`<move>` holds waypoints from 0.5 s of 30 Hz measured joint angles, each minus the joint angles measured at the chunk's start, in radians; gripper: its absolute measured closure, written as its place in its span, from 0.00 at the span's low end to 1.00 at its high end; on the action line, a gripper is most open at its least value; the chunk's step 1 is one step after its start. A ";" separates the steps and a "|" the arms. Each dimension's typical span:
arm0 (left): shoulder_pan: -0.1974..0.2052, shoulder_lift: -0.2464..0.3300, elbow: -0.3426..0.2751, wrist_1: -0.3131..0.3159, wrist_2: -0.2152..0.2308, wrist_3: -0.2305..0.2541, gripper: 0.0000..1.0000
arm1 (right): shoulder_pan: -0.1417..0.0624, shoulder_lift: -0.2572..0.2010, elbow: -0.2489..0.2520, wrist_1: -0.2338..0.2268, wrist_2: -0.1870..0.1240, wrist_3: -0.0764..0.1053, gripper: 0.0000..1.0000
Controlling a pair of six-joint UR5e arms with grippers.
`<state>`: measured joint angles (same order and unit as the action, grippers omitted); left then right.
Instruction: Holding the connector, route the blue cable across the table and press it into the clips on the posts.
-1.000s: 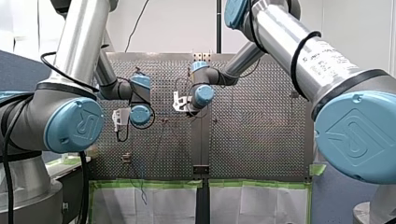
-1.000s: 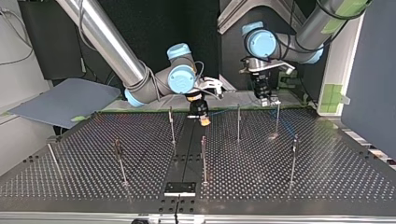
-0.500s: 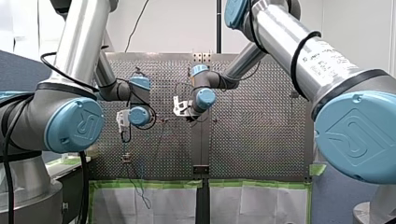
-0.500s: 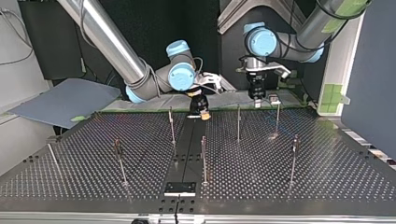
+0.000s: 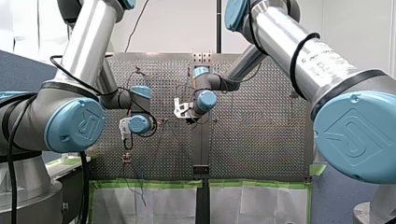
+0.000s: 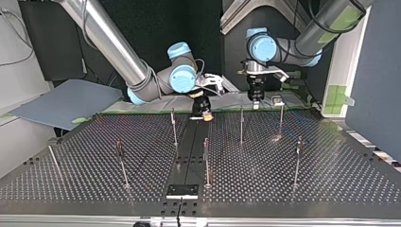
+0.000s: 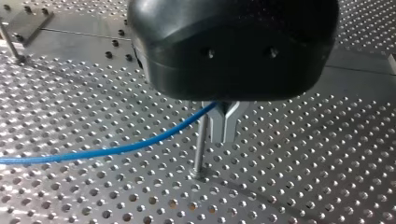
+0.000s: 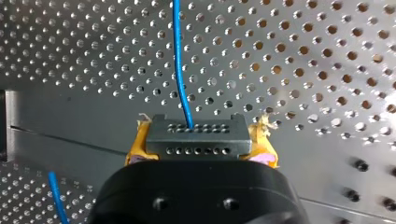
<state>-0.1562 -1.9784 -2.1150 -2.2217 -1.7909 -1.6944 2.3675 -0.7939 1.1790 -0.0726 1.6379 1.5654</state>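
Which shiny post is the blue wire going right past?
The post beside the fingers of my left gripper: the blue cable runs past its top. The other post in the left wrist view stands far off.

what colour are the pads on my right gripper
Yellow pads; clearest in the right wrist view, flanking the connector.

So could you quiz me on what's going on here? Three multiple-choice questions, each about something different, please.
1. Where is the connector?
A. in my left gripper
B. in my right gripper
C. lying loose

2. What colour is the cable?
A. blue
B. red
C. green

3. My left gripper is:
A. wide open
B. shut on nothing
C. shut on the cable

Answers:
1 B: its yellow pads clamp the connector.
2 A: it shows blue in both wrist views.
3 C: its metal fingers pinch the cable.
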 joint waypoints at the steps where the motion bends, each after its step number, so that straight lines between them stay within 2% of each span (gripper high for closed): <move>1: 0.000 -0.006 0.004 0.002 0.001 0.000 1.00 | -0.001 0.003 0.000 -0.002 0.000 0.001 1.00; 8: 0.007 -0.015 0.034 0.003 0.017 -0.003 1.00 | -0.018 0.013 -0.002 -0.030 -0.004 0.012 1.00; 15: 0.018 -0.044 0.083 -0.021 0.032 -0.003 1.00 | -0.031 0.014 -0.005 -0.044 -0.006 0.013 1.00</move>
<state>-0.1383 -2.0224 -2.0316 -2.2431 -1.7585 -1.6971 2.3366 -0.7803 1.1740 -0.1169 1.6319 1.5787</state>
